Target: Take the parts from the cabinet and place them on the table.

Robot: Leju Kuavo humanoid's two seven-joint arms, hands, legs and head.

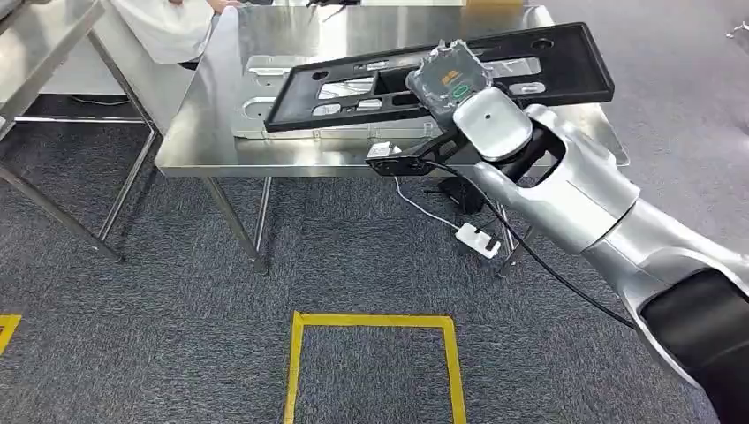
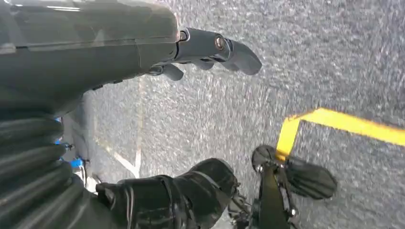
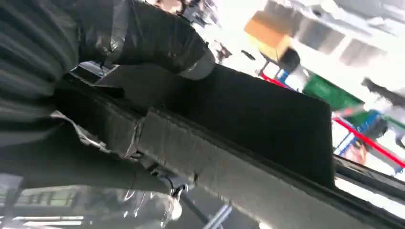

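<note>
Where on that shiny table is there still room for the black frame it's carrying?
Bare steel shows along the table's left edge and far strip. The middle is crowded by a silver plate, over which the right hand holds the black frame.

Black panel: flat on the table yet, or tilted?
Tilted. The black panel slants across a silver part, gripped by the right hand.

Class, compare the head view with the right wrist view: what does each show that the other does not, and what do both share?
Head view alone: the steel table, a silver part lying on it, the yellow floor square, grey carpet, and the right arm reaching forward. Right wrist view alone: a close look along the black part's underside, with bright, blurred room surroundings behind. Both share the right hand gripping the black part.
</note>
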